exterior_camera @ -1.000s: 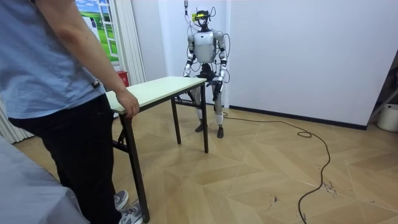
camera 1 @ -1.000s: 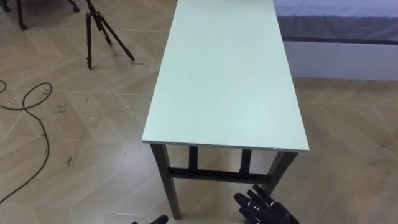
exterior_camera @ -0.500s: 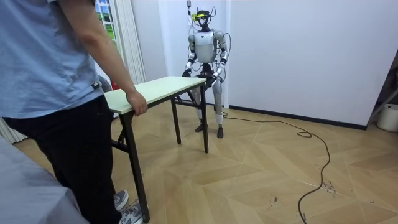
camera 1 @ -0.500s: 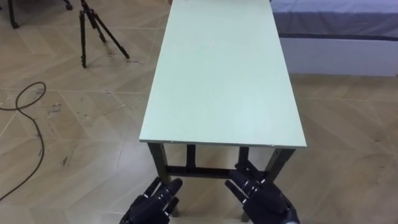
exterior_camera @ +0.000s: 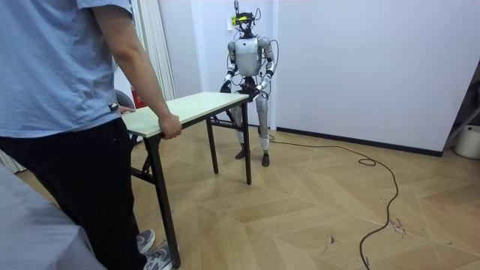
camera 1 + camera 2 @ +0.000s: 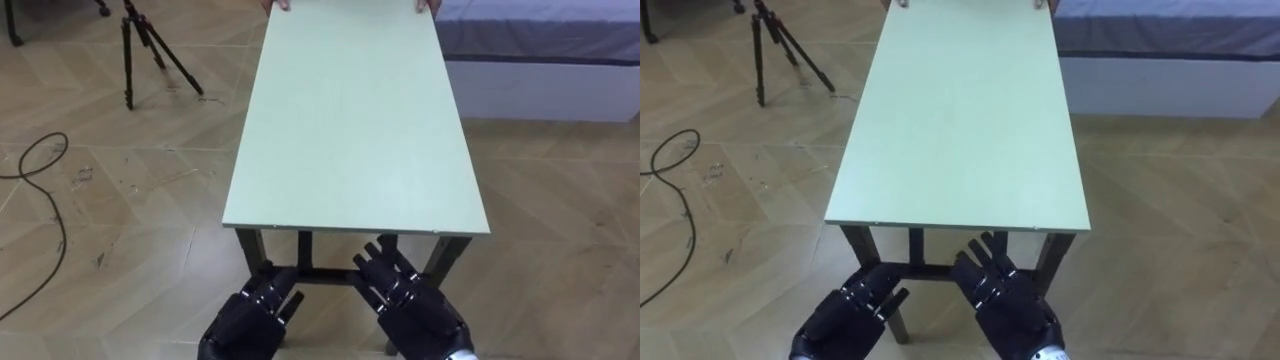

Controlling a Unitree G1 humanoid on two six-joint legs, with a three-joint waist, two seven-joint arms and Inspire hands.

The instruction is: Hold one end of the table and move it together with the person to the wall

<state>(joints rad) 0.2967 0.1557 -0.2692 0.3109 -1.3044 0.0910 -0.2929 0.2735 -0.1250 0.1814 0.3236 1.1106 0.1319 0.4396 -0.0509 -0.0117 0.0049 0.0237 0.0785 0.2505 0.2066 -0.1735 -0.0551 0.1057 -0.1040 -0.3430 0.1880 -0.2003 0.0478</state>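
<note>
A long table with a pale green top (image 6: 355, 120) and dark legs stretches away from me. My left hand (image 6: 245, 318) and right hand (image 6: 408, 305) are both open, fingers straight, just below and in front of the table's near edge, not touching it. At the far end a person's fingers (image 6: 281, 5) rest on the table's corners. In the room view the person (image 5: 67, 112) stands at the near end, one hand (image 5: 169, 127) gripping the tabletop (image 5: 187, 109), while I stand upright at the other end with my hands low by the table's edge.
A black tripod (image 6: 140, 45) stands on the wooden floor to the far left, with a dark cable (image 6: 40, 170) curling near it. A bed with a grey cover (image 6: 540, 40) lies to the far right of the table. White walls close the room behind me.
Both my hands have risen into view and come up closer to the table's near edge. The person's fingers now show at the far corners.
</note>
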